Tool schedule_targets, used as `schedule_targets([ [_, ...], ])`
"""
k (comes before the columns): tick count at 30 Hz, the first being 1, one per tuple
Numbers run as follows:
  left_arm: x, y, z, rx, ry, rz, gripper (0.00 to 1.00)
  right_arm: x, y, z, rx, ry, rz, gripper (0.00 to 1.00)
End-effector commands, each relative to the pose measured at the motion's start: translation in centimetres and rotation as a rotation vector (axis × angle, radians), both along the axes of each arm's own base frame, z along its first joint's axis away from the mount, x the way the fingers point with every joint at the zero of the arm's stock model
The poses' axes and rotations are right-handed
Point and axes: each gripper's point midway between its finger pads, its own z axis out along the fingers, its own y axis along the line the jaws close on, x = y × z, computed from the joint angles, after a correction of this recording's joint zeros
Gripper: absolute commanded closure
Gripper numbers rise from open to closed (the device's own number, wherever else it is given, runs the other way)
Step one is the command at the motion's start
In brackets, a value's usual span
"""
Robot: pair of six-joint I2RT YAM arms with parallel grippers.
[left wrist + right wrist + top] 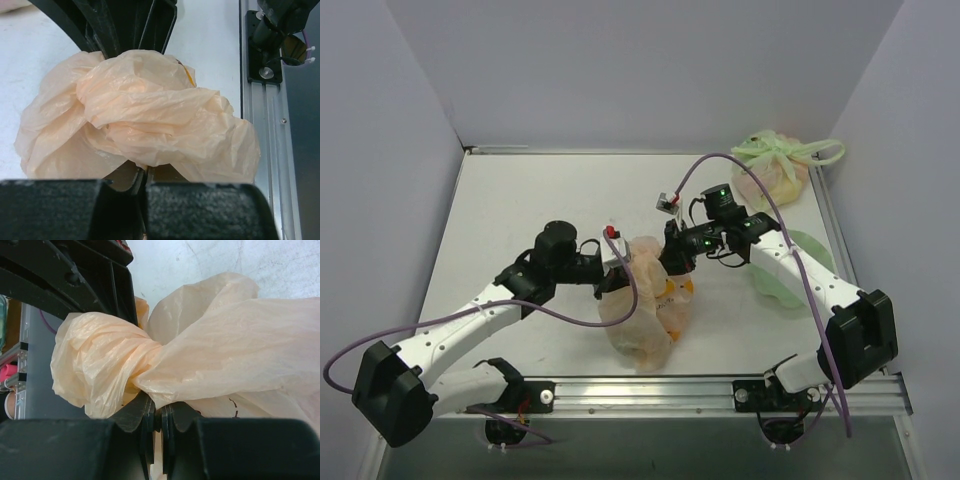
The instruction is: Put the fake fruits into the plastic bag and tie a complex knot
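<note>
While both arms are reaching inward over the table (520, 200), the overhead view is showing the plastic bag (645, 305) slumping on the surface near the middle of the near edge. The left gripper (615, 272) is pressing in at its upper left and the right gripper (675, 255) at its upper right, each touching the film. Orange and yellow patches are glowing through the bag; whether they are the fruits or the printed pattern, I cannot tell. A pale green bag (775, 165) is sitting at the far right corner, and a light green film sheet (785, 270) is lying by the right edge.

From the left wrist, the left gripper (145, 187) is showing its jaws pressed together, pinching a fold of the plastic bag (150, 120), which is billowing up in crumpled folds. The right gripper (135, 25) is biting into the film from the opposite side.

From the right wrist, the right gripper (160, 415) is clamping tight on the plastic bag (225, 350), where the film is gathering into a twisted bunch running toward the left gripper (75, 270).
</note>
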Motion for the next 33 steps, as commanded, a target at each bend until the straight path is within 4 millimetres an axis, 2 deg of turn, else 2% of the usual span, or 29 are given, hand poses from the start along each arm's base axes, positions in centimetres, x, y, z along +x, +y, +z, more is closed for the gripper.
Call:
schedule_targets([
  [1, -0.1, 1.0, 2.2, -0.013, -0.059, 0.021, 1.0, 0.4, -0.8, 1.1, 0.016, -0.053, 0.004, 1.0],
  [4, -0.8, 2.4, 1.7, 0.037, -0.089, 0.023, 1.0, 0.9, -1.5, 1.2, 0.016, -0.074, -0.004, 1.0],
  [5, -0.9, 2.7, 1.6, 0.047, -0.095, 0.022, 0.95, 1.0, -1.6, 1.3, 0.016, -0.077, -0.003, 1.0],
  [6, -1.1, 3.0, 1.9, 0.05, -0.106, 0.027, 0.82, 0.9, -1.6, 1.3, 0.021, -0.079, 0.004, 1.0],
  [10, -0.9, 3.4, 2.2, 0.049, -0.122, 0.048, 0.63, 0.5, -1.4, 1.5, 0.029, -0.073, 0.022, 1.0],
  [15, -0.3, 3.4, 2.4, 0.056, -0.149, 0.045, 0.62, 0.4, -1.2, 1.8, 0.036, -0.079, 0.028, 1.0],
  [19, 0.2, 2.7, 2.7, 0.037, -0.143, 0.044, 0.52, 0.2, -1.1, 2.0, 0.041, -0.074, 0.036, 1.0],
  [21, 1.0, 2.3, 2.7, 0.032, -0.141, 0.06, 0.5, 0.1, -0.9, 2.1, 0.043, -0.074, 0.041, 1.0],
  [22, 1.2, 2.1, 2.9, 0.028, -0.143, 0.057, 0.5, 0.1, -0.8, 2.2, 0.044, -0.07, 0.042, 1.0],
  [23, 1.3, 2.0, 2.9, 0.029, -0.143, 0.054, 0.56, 0.1, -0.8, 2.3, 0.046, -0.069, 0.043, 1.0],
  [25, 1.4, 1.8, 2.0, 0.061, -0.123, 0.039, 0.79, 0.1, -0.8, 2.3, 0.044, -0.069, 0.041, 1.0],
  [26, 1.6, 1.9, 2.4, 0.069, -0.13, 0.037, 0.9, 0.3, -0.9, 2.3, 0.042, -0.073, 0.035, 1.0],
  [27, 1.3, 2.3, 1.5, 0.108, -0.114, 0.027, 1.0, 0.5, -1.1, 2.3, 0.037, -0.079, 0.027, 1.0],
  [29, 1.8, 3.8, 1.3, 0.123, -0.11, 0.056, 1.0, 0.8, -1.6, 2.2, 0.026, -0.085, 0.015, 1.0],
  [33, 2.1, 7.9, 0.7, 0.183, -0.151, 0.133, 1.0, 0.9, -4.2, 1.5, -0.044, -0.104, 0.002, 1.0],
])
